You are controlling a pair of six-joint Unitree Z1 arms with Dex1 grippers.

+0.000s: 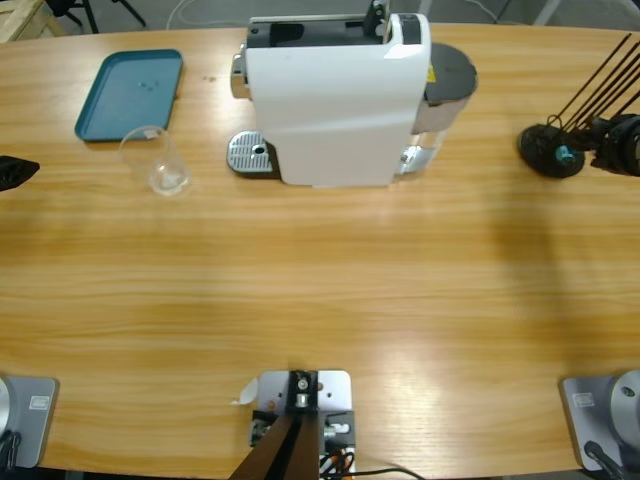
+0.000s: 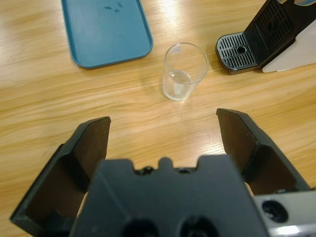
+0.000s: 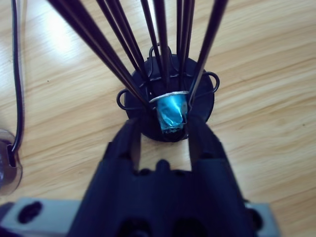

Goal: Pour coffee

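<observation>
- Two grippers at work: right gripper (image 3: 165,129) has its jaws set either side of a blue capsule (image 3: 172,112) in the black wire rack (image 3: 170,101); full clamp not confirmed.
- Left gripper (image 2: 163,136) spread wide, empty, facing the glass (image 2: 183,71).
- Advice: lift capsule straight along the rods; avoid snagging.
- Farther: tray (image 2: 106,29), coffee machine (image 1: 335,95) with drip grate (image 2: 238,51) beside glass.

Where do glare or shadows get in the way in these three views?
High view: a soft sheen on the table below the coffee machine; the glass stays readable. Left wrist view: glare on the wood at the top edge, beyond the tray; the left tool is unlit. Right wrist view: a bright patch upper left; the blue capsule glints in the rack.
</observation>
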